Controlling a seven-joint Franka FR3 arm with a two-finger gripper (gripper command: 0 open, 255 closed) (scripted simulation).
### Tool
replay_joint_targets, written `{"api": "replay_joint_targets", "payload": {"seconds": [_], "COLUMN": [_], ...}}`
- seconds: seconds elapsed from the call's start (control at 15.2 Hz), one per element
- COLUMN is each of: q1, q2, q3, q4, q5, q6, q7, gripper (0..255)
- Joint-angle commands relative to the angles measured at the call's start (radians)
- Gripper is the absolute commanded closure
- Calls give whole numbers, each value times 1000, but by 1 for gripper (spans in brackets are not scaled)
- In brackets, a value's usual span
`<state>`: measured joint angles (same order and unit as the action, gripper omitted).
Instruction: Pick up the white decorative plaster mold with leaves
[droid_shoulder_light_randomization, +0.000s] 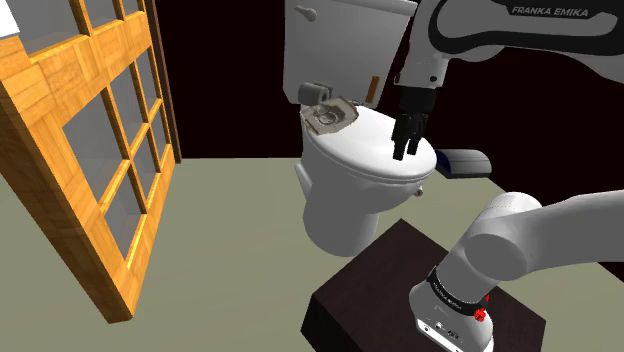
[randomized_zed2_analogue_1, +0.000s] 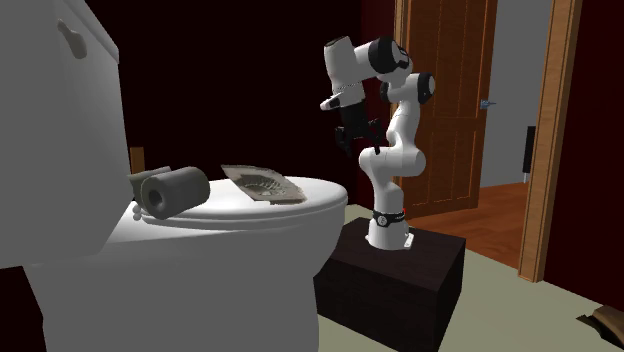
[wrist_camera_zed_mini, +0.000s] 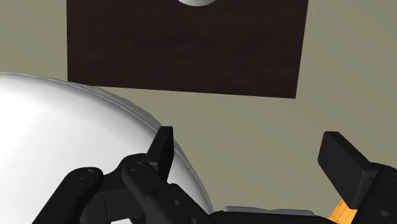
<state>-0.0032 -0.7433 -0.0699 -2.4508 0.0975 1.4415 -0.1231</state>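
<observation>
Wrist view has the gripper (wrist_camera_zed_mini: 251, 159) spread wide, nothing between its black fingers. It hangs over the rounded front edge of the glossy white toilet lid (wrist_camera_zed_mini: 57, 127), with the olive floor (wrist_camera_zed_mini: 267, 121) and the dark stand (wrist_camera_zed_mini: 184, 51) beyond. From the shoulder view, it sits above the lid's edge nearest the stand, well apart from the mold (droid_shoulder_light_randomization: 330, 115). The mold lies flat toward the back of the lid, in front of the tank (droid_shoulder_light_randomization: 340, 40) and near a dark grey roll (randomized_zed2_analogue_1: 175, 188). It reads as a thin, squarish slab, pale grey, with shallow relief on top. A good reach would probably cross the lid toward the tank, then descend with the fingers straddling two opposite edges. A low slab on a smooth, slightly domed lid may slide if nudged.
</observation>
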Motion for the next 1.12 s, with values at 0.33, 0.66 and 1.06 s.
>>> {"api": "replay_joint_targets", "payload": {"seconds": [0.33, 0.66, 1.06], "q1": [-22, -29, -29], "q2": [130, 264, 435], "q3": [-98, -198, -322], "q4": [81, 177, 311], "q5": [67, 166, 335], "q6": [122, 215, 277], "q7": [-48, -113, -214], "gripper": [0, 0, 0]}}
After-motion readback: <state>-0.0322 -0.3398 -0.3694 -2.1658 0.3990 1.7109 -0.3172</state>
